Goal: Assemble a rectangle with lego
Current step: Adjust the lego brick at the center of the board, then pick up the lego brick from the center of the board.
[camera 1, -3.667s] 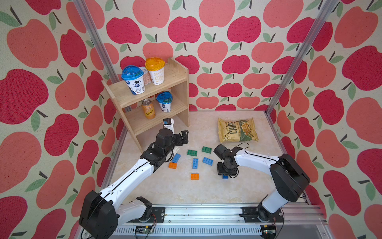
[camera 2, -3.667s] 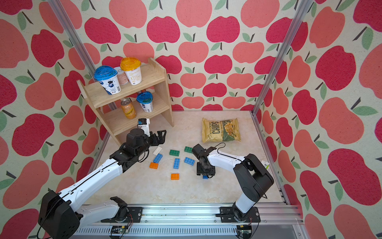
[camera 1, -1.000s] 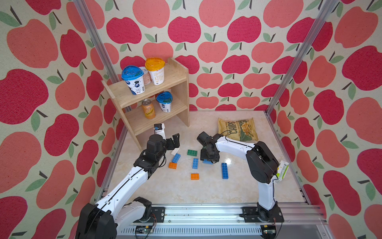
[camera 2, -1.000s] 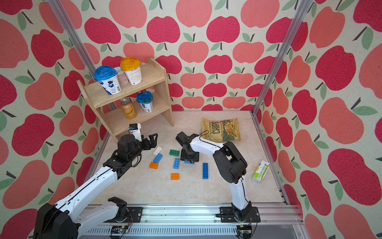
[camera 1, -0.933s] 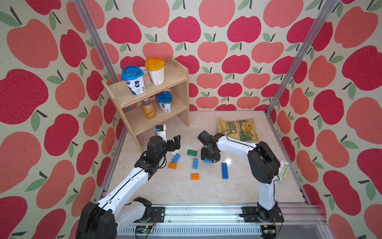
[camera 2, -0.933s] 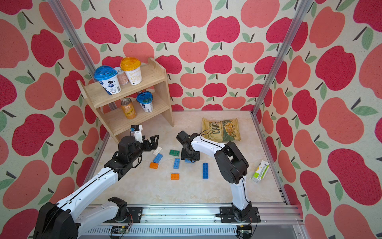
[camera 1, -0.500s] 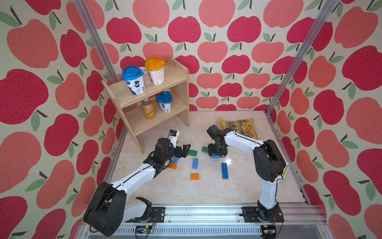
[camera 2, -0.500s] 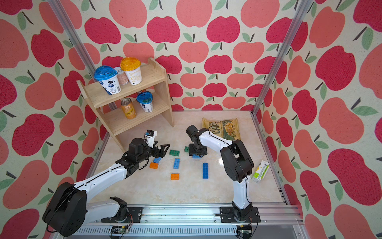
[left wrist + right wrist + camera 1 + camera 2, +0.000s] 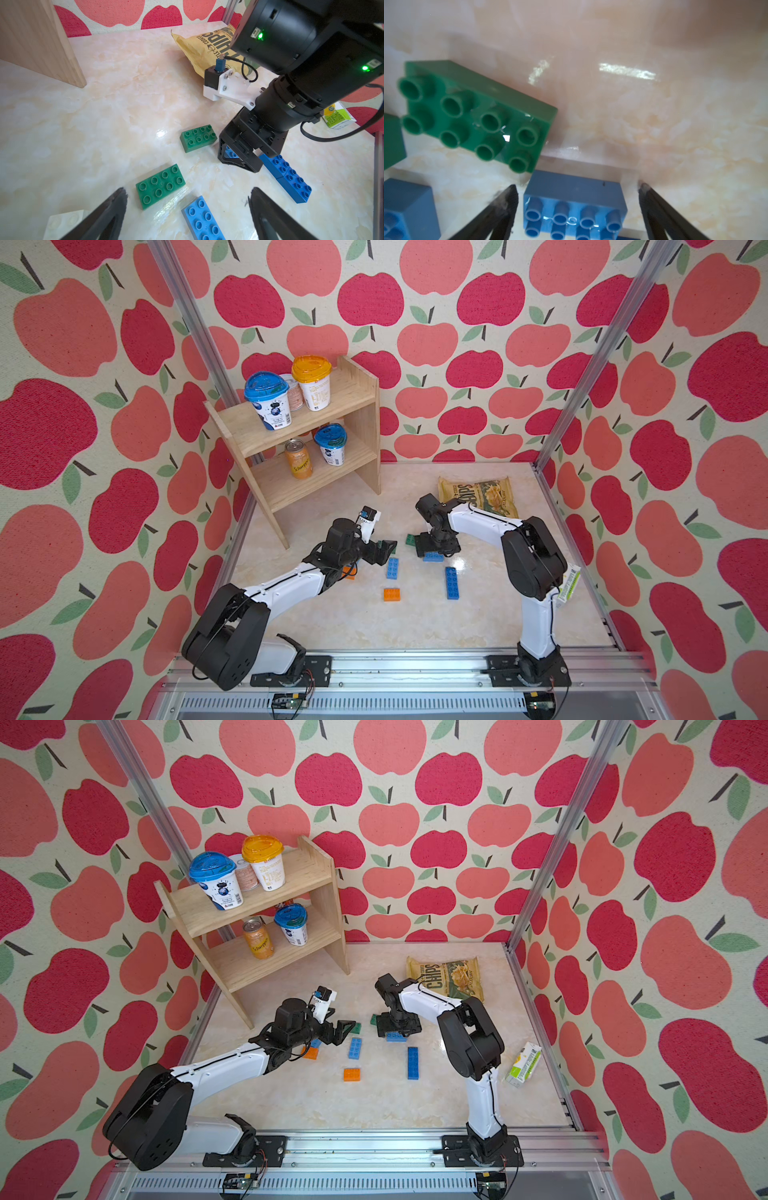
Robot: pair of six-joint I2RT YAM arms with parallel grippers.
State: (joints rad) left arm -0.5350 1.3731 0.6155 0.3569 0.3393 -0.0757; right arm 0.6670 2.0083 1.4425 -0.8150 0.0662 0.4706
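Lego bricks lie scattered on the marble table. My right gripper (image 9: pixel 436 548) points down and stands open astride a blue 2x4 brick (image 9: pixel 574 207), with a gap at each finger. A green brick (image 9: pixel 477 118) lies just beyond it. My left gripper (image 9: pixel 187 194) is open and well above the table, with a green brick (image 9: pixel 160 186) and a blue brick (image 9: pixel 202 218) lying ahead of its fingers. A white brick (image 9: pixel 64 220) sits beside one finger. In both top views a long blue piece (image 9: pixel 451 583) and an orange brick (image 9: pixel 391 594) lie nearer the front; another orange brick (image 9: pixel 311 1052) is half hidden under the left arm.
A wooden shelf (image 9: pixel 357 414) with cups and a can stands at the back left. A chips bag (image 9: pixel 478 495) lies at the back, behind the right arm. A green-and-white carton (image 9: pixel 523 1065) lies by the right wall. Apple-patterned walls enclose the table.
My right gripper carried the blue brick toward the right, set it by the green one and opened. My left arm stretched toward the middle, bringing its gripper down toward the green and blue bricks.
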